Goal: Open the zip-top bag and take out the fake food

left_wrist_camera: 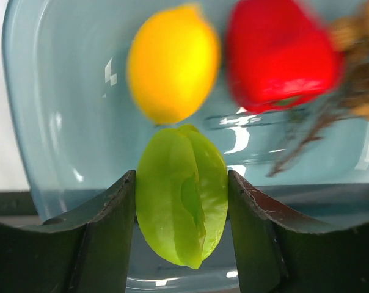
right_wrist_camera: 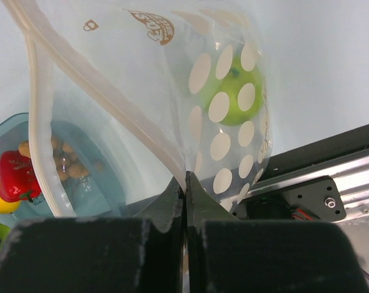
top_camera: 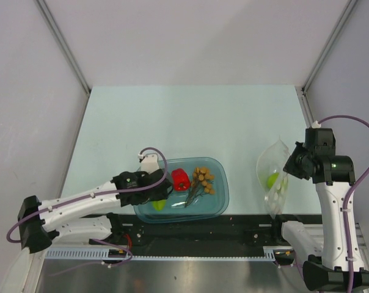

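- Zip-top bag (right_wrist_camera: pixel 142 91) is open; right claw (right_wrist_camera: pixel 185 183) clenched on its edge, one green fruit (right_wrist_camera: pixel 233 91) left inside.
- Left claw (left_wrist_camera: pixel 181 183) grasps green piece (left_wrist_camera: pixel 178 213) over tub (top_camera: pixel 220 201); red piece (top_camera: pixel 181 179), yellow piece (left_wrist_camera: pixel 172 61) and bunch (top_camera: pixel 201 180) already there.

Bright, diffuse light leaves only faint shadows on the counter (top_camera: pixel 190 122). In the left wrist view white glare streaks the tub (left_wrist_camera: pixel 62 140) and the red piece (left_wrist_camera: pixel 276 55) at upper right is blurred; the right wrist view shows the bag (right_wrist_camera: pixel 221 146) sharply.
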